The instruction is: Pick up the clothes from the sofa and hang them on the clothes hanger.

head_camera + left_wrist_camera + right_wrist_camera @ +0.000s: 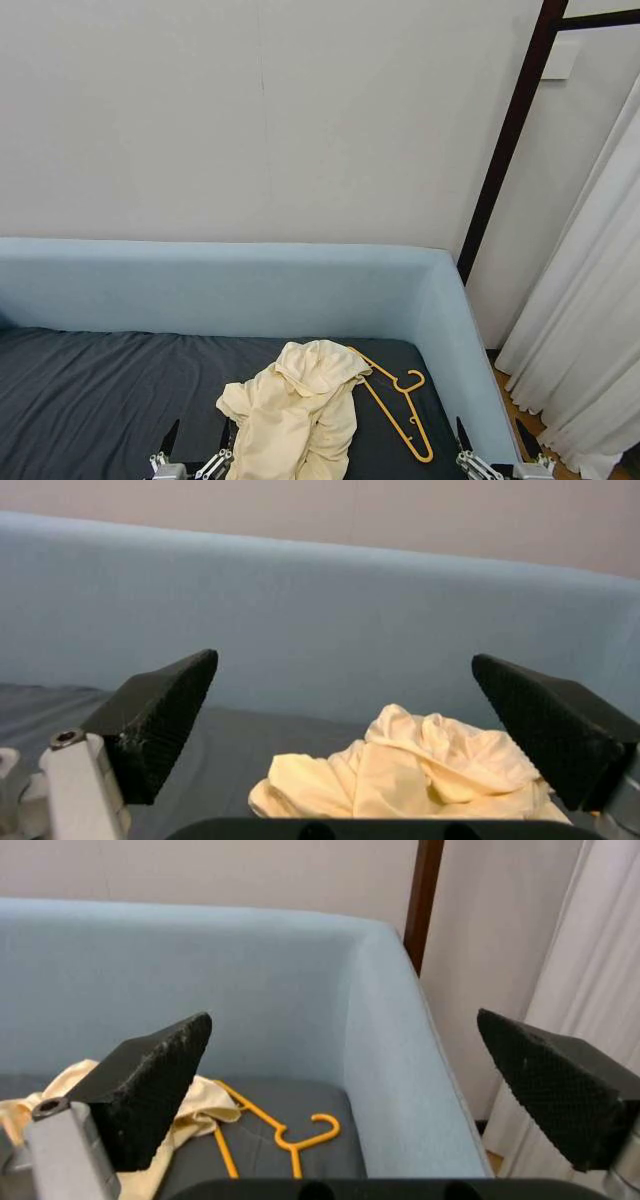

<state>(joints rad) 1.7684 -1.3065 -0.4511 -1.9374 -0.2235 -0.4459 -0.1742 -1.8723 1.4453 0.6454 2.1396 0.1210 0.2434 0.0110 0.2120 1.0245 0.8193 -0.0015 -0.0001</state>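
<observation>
A crumpled cream garment (pixel 297 410) lies on the dark seat of the light blue sofa (pixel 250 290), near its right end. An orange hanger (pixel 400 400) rests flat on the seat, partly under the garment's right side. My left gripper (pixel 198 440) stands open at the picture's lower edge, just left of the garment; in the left wrist view the garment (pixel 410 776) lies between and beyond its fingers (pixel 160 720). My right gripper (pixel 490 442) is open low over the sofa's right armrest; its wrist view shows the hanger (pixel 275 1132) on the seat.
A dark wooden clothes rack pole (pixel 505 140) rises behind the sofa's right end. White curtains (pixel 590 330) hang at the far right. A plain wall stands behind the sofa. The seat's left part (pixel 90 400) is bare.
</observation>
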